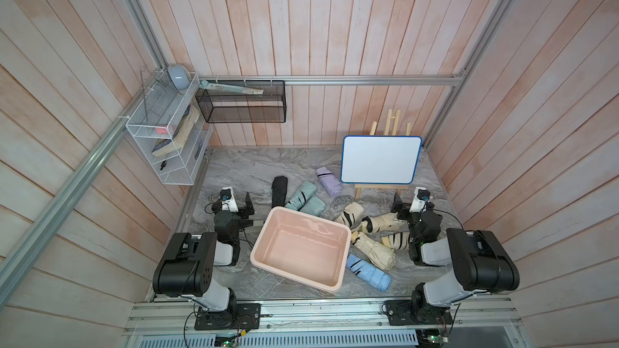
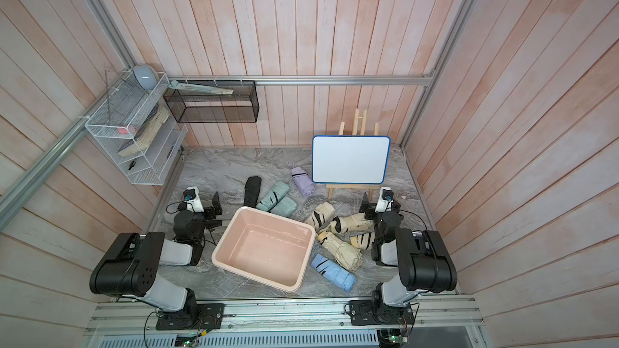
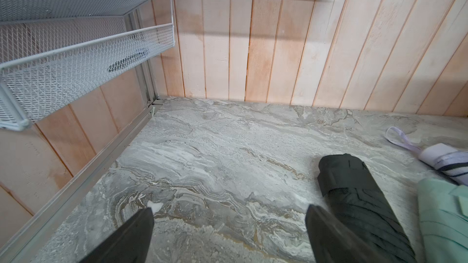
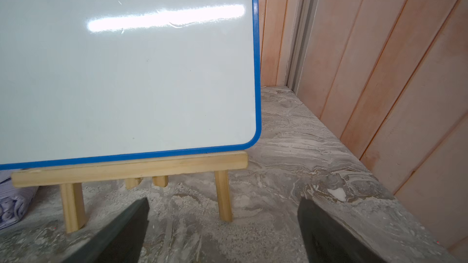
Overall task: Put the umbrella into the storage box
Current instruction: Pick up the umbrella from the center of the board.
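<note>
Storage box (image 1: 264, 236) on the table (image 1: 241, 169), umbrellas (image 1: 373, 252) just behind and right of it, whiteboard (image 1: 381, 159) at back right.

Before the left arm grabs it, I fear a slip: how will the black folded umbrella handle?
The black umbrella is a strapped cylinder lying flat, so a sideways nudge would probably roll it. Its folded fabric looks soft, so it may give somewhat under a pinch.

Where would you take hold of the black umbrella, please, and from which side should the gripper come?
Probably across the middle of its rolled body, coming down from above with the open left gripper, which is nearest. The black umbrella lies flat on the table; the storage box rim at its near end and a mint umbrella alongside crowd any sideways approach.
</note>
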You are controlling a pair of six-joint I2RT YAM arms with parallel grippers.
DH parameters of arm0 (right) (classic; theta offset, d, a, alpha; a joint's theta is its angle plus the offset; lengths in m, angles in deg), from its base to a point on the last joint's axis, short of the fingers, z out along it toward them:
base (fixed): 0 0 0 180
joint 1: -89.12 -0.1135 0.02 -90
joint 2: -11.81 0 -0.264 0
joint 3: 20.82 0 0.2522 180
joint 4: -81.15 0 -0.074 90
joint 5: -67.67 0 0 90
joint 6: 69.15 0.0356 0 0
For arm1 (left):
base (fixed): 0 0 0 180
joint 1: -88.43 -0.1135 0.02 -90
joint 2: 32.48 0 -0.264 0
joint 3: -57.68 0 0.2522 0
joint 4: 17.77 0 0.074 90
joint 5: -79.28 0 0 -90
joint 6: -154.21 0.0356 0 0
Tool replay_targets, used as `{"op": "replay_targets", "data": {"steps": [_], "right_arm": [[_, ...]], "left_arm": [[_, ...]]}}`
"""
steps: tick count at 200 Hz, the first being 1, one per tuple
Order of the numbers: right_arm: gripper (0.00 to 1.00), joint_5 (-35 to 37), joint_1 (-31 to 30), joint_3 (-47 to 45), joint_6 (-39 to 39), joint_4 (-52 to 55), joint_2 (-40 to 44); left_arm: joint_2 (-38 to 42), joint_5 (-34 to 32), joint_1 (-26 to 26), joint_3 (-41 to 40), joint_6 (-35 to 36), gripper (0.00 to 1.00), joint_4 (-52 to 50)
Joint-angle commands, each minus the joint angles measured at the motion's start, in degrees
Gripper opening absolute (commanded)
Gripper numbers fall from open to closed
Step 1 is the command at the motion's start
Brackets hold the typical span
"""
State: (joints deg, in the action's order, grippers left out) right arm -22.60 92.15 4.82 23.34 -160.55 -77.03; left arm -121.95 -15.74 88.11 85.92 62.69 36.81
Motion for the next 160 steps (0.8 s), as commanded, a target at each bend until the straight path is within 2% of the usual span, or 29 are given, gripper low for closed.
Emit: {"op": "replay_targets", "data": {"steps": [1, 115, 134, 160], "right_arm": [[0.98, -0.3, -0.2, 0.3, -0.5, -1.1, -0.6], [0.98, -0.3, -0.1, -0.3, -0.4, -1.8, -0.3], [0.98, 0.9, -0.2, -3.9, -0.1, -5.8, 3.2], [0.98, 5.2, -0.2, -6.9, 0.9, -1.8, 12.1]], "left_arm": [[-0.1, -1.0, -0.1, 0.5, -0.3, 0.99, 0.2], [-0.1, -1.0, -0.1, 0.5, -0.3, 0.99, 0.2], [1.0, -4.0, 0.0, -0.5, -1.2, 0.99, 1.4], [6.3, -1.7, 0.1, -1.2, 0.0, 0.99, -1.9]]}}
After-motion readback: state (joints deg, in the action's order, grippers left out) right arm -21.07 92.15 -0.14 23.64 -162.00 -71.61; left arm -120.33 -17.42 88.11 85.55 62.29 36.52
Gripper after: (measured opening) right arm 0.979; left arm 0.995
